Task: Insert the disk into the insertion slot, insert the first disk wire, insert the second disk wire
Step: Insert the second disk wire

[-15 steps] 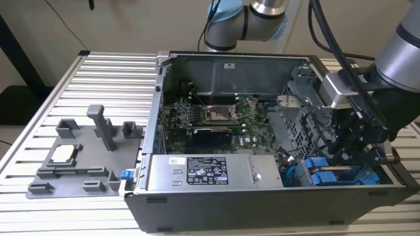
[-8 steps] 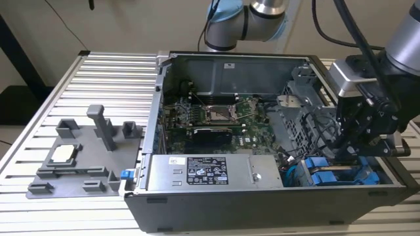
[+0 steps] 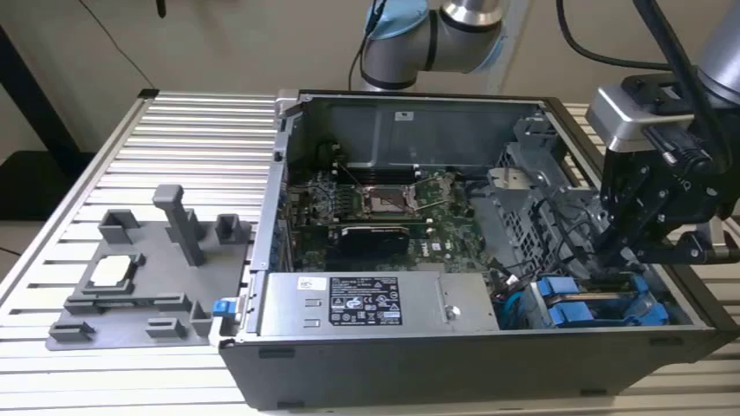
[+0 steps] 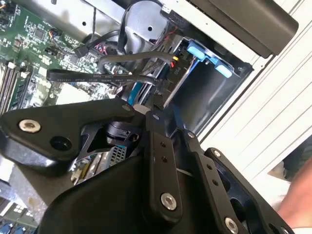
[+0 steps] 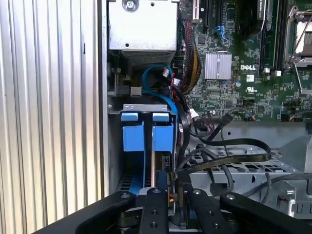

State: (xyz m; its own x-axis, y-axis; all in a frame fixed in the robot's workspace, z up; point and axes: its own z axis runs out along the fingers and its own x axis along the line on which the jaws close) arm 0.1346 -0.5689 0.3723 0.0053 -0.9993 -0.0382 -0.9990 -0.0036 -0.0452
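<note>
One open computer case lies on a ribbed aluminium table in the exterior view, with a plain pale wall behind it and the arm's grey and blue base joint just past the case's far wall. Close beside the case, toward the exterior view's left, a grey moulded fixture tray sits on the slats. Inside the case, a green motherboard fills the middle, a large grey box with a white label lies along the near wall, and the gripper reaches down into the near corner on the exterior view's right, over two blue carriers. In the second wrist view, the black linkages crowd the foreground and the gripper tip sits at a black flat wire that runs from the motherboard side toward the drive cage; whether the fingers are apart or closed I cannot tell. In the first wrist view, the disk stands seated in the insertion slot, its bright blue carrier front just beside the second blue carrier, both inside the grey sheet-metal cage next to the case's side wall. The gripper is directly behind the disk, among black cables looping off toward the motherboard.
</note>
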